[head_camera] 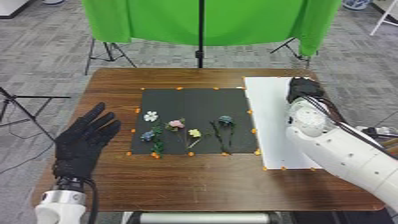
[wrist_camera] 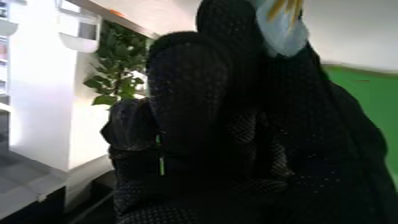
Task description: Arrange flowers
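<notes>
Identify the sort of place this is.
Likely a robotics lab or an indoor test space: a green cloth hangs as a backdrop, a black stand is set up beside the table, and a robot's white arm reaches over it.

The white, rounded left arm [head_camera: 60, 209] and right arm [head_camera: 342, 157] have dark cables [head_camera: 334, 116] at their wrists and end in a black-fabric-gloved left hand [head_camera: 84, 140] and a matching, finely meshed right hand [head_camera: 305, 88].
</notes>
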Available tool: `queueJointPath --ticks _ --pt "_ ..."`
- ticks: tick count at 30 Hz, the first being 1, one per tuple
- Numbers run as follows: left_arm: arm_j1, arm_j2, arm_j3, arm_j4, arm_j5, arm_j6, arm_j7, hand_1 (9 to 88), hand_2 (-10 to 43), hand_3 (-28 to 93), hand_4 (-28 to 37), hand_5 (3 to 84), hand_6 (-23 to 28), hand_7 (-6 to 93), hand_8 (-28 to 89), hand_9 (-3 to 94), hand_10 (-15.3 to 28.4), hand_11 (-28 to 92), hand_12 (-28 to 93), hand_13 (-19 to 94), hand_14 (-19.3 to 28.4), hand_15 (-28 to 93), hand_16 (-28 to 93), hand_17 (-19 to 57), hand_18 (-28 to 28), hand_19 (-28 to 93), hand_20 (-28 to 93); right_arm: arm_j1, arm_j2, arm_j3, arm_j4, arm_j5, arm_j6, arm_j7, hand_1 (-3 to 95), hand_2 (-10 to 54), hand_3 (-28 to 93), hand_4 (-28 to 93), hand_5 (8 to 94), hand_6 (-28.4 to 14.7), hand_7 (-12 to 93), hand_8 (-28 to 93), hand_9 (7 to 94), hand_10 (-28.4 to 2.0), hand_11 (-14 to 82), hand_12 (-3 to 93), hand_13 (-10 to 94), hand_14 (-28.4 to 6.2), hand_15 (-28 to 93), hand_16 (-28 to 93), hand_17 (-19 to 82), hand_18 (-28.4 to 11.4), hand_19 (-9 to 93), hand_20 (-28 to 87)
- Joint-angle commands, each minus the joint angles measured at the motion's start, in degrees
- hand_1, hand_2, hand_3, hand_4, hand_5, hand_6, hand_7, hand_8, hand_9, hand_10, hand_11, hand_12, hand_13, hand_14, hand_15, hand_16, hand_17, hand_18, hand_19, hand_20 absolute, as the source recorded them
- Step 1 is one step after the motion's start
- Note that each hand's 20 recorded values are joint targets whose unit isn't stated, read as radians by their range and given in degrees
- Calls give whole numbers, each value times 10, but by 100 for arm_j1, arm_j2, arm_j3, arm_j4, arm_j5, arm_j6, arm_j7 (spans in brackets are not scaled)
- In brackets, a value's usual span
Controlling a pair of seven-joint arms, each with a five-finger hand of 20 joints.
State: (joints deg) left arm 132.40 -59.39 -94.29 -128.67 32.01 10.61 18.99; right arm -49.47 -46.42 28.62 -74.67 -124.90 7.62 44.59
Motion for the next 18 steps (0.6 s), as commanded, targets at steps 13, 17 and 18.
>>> queueJointPath --ticks 13,17,18 --pt "314 7 -96 -48 -27 66 75 239 60 807 -230 408 114 113 -84 358 209 256 113 263 283 530 -89 -82 268 557 210 -1333 469 962 -2206 -793 103 283 511 -95 722 -283 806 8 148 6 900 -72 132 285 782 -34 606 227 353 -223 932 481" --pt "295 44 -69 -19 -35 61 110 239 61 807 -231 409 114 114 -84 358 209 256 113 262 283 530 -89 -81 268 558 210 -1464 521 1172 -2188 -729 -298 562 385 -95 786 -283 619 -6 143 -122 705 -156 237 151 636 -107 704 144 293 -248 932 484" --pt "268 3 -78 -5 -6 21 38 239 61 806 -231 409 114 114 -85 358 209 256 113 262 284 530 -89 -81 268 558 211 -1497 577 1193 -2186 -721 -392 643 376 -95 784 -283 599 -8 144 -124 674 -168 239 146 612 -120 721 125 287 -252 932 488"
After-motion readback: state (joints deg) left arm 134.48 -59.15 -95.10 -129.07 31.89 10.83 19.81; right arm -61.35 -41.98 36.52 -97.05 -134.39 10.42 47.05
